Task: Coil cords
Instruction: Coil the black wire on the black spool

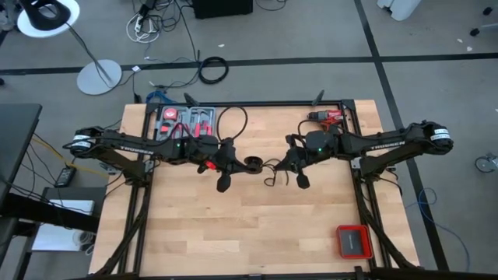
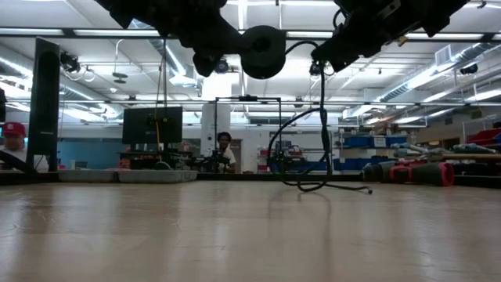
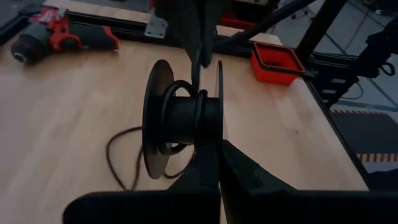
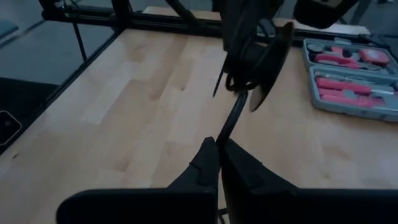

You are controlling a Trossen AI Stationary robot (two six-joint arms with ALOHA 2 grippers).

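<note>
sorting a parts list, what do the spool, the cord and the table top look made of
Spool: looks like matte black plastic, thin flat flanges, no shine.
Cord: black, probably rubber or plastic jacketed; it bends in loose loops.
Table top: light wood, with visible plank seams and grain.

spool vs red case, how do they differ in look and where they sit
The spool is black and round, with two flat discs and the cord wound on its core; the red case is squarish and boxy. The spool is held up off the table in the shut left gripper, over the middle; the red case rests on the table near a corner. Both are small.
</note>
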